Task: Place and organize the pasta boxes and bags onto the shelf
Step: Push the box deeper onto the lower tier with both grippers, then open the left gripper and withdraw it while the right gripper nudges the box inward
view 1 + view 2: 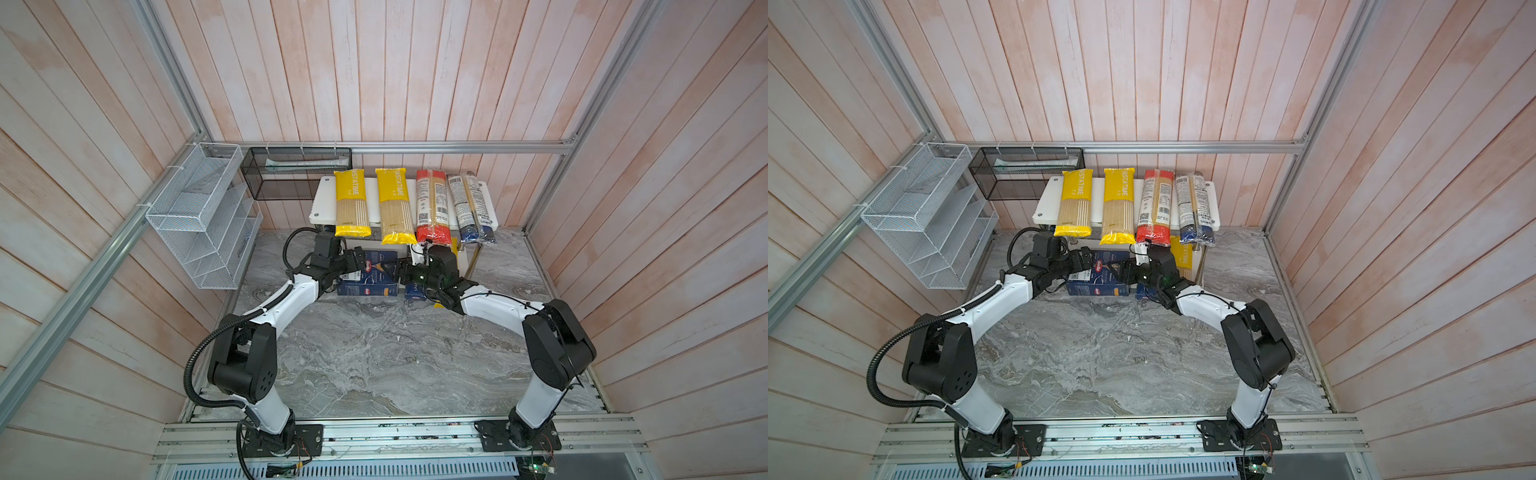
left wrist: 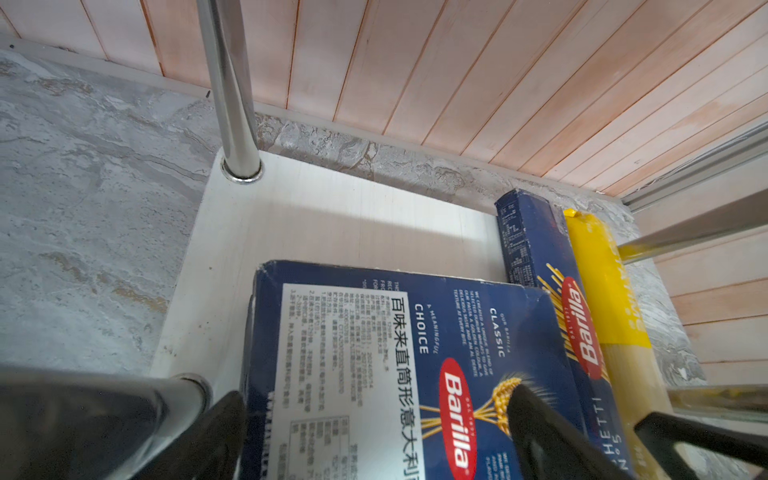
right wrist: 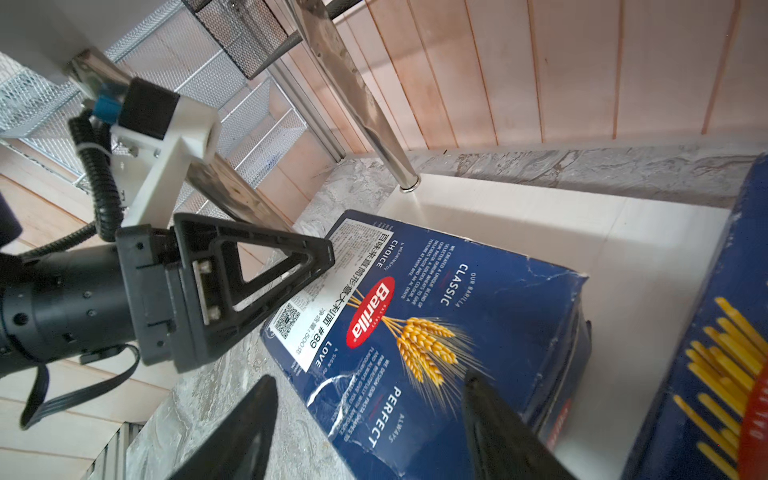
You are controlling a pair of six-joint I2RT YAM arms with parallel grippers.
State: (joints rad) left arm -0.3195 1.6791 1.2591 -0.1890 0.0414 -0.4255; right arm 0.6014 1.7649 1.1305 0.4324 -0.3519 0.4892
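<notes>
Both top views hang high over the front of the table [image 1: 374, 365], tilted down toward the back wall. They sit far enough out to catch both arms whole plus the shelf [image 1: 324, 203], and they overlap almost completely, just nudged sideways. The left wrist cam is super close, peering along the lower board [image 2: 332, 216] over the wide Barilla box [image 2: 374, 353] toward the back wall. The right wrist cam is just as close but faces across toward the left gripper [image 3: 322, 254], and it catches that same box [image 3: 457, 311] too.
</notes>
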